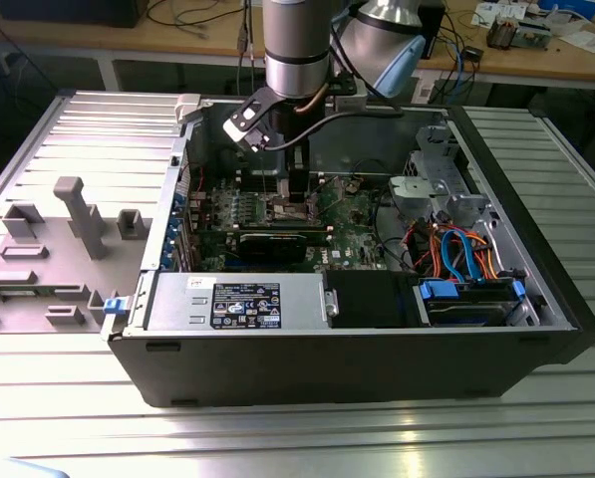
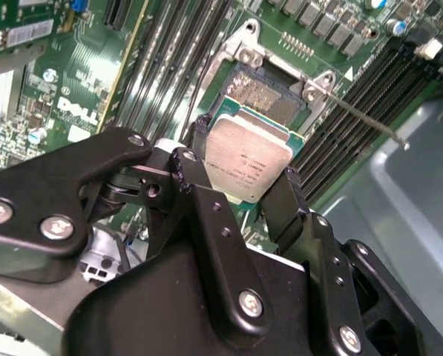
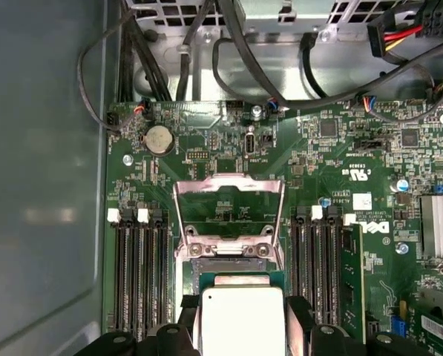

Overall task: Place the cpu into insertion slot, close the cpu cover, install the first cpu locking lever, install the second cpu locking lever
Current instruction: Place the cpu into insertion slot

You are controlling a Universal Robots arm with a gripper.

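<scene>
My jaws clamped on cpu (image 2: 249,159), gripping two opposite edges. Cpu sits just over insertion slot (image 2: 269,95); judged not yet seated. Cpu cover (image 3: 228,211) stands raised open. Step in hand: placement. Seating calls for square alignment and level descent.

In the exterior view a ribbed metal table (image 1: 277,438) spread from 3 to 9 o'clock. A pale glare (image 1: 446,430) of light lay on its slats near 5 o'clock. At 9 o'clock a grey moulded tray (image 1: 68,239) rested on it. Along 12 o'clock stood a wooden workbench (image 1: 128,45) with a white leg (image 1: 106,72). Cables (image 1: 192,20) were strewn on it at 11 o'clock and small boxes (image 1: 521,30) at 1 o'clock.
</scene>
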